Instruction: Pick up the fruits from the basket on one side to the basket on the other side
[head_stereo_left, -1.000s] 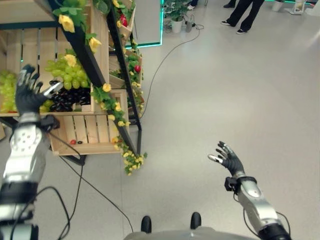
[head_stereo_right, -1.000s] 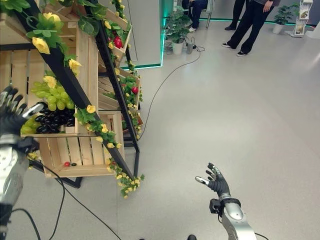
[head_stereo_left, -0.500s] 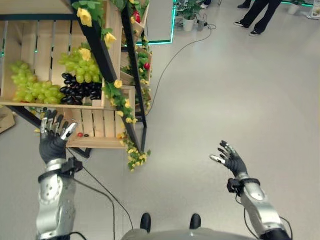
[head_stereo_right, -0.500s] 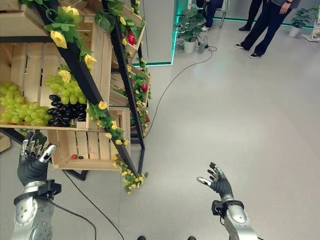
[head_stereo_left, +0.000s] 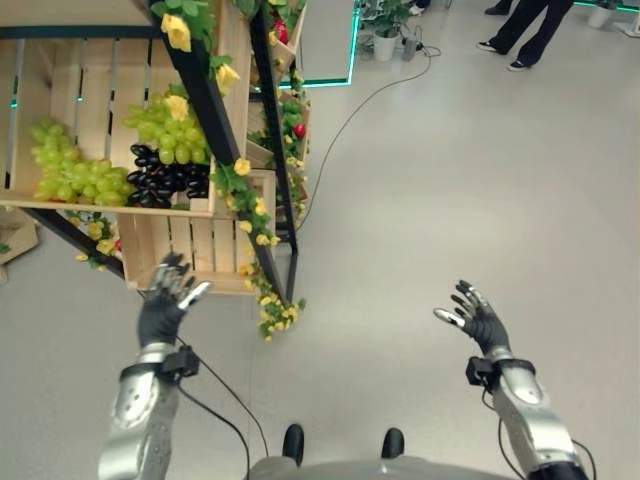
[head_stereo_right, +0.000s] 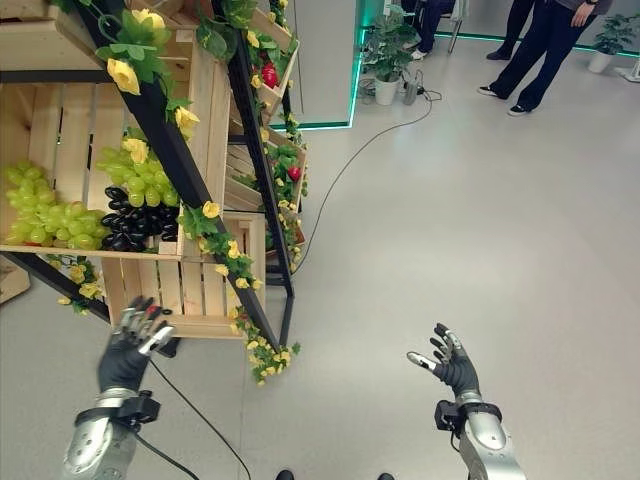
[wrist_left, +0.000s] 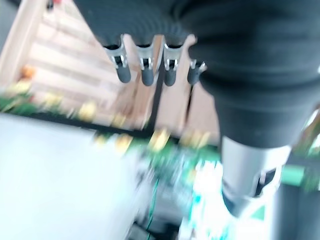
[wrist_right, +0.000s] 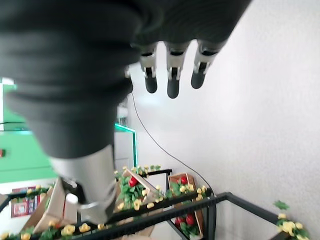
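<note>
A wooden crate (head_stereo_left: 100, 205) on the rack at the upper left holds green grapes (head_stereo_left: 75, 172) and black grapes (head_stereo_left: 165, 183); more green grapes (head_stereo_left: 170, 122) lie above them. Red fruits (head_stereo_left: 299, 130) sit in crates further along the rack. My left hand (head_stereo_left: 165, 305) is raised over the floor in front of the lowest crate (head_stereo_left: 195, 250), fingers straight and holding nothing. My right hand (head_stereo_left: 478, 318) hovers open over bare floor at the lower right, far from the rack.
The rack's black slanted frame (head_stereo_left: 215, 120) is wound with yellow flowers and leaves (head_stereo_left: 272, 310). A cable (head_stereo_left: 345, 130) runs over the grey floor toward potted plants (head_stereo_left: 388, 22). A person's legs (head_stereo_left: 525, 30) stand at the top right.
My left hand has dropped from the grape crate's height to low before the bottom crate and moved right. The camera has shifted, so the rack sits differently. The right hand hardly moved.
</note>
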